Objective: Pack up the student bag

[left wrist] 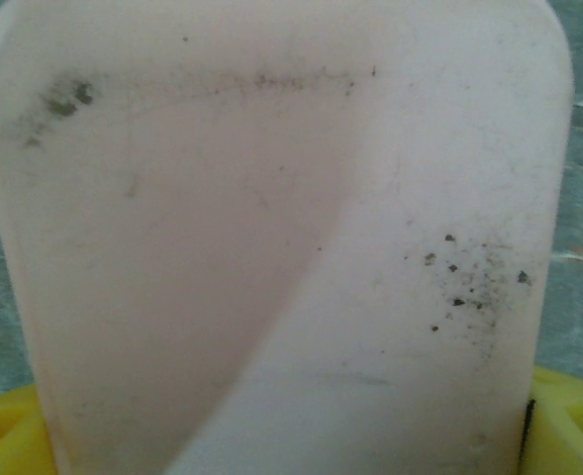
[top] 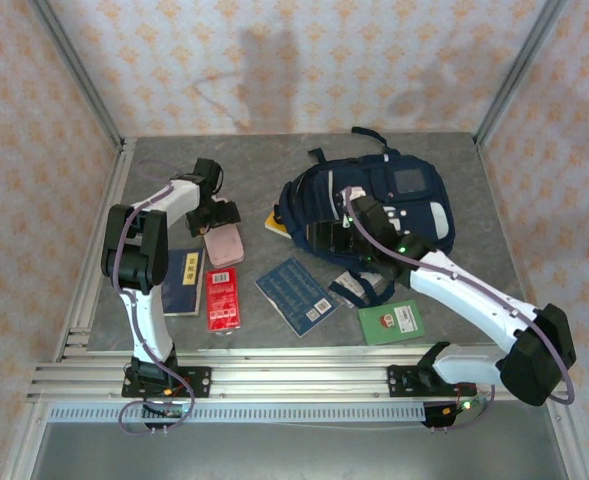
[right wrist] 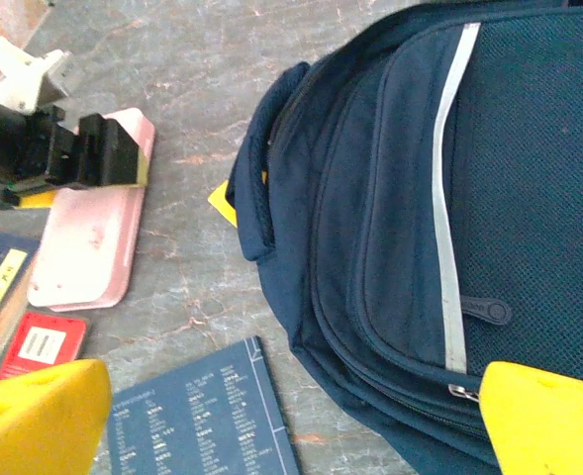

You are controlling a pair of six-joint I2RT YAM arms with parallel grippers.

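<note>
Directly over pink case point(top: 224, 247), left claw point(top: 217, 218).

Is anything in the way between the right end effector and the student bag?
Nothing visible. The right end effector hangs open over the student bag, with no object between its fingers and the navy fabric.

The left arm point(top: 137, 262) and the right arm point(top: 469, 295) are wearing glossy white shells between bulky black joint housings, thin greyish cables are looping along both, a small green light is glowing on the right one, and blocky yellow fingertips point(right wrist: 34, 416) are capping it.
</note>
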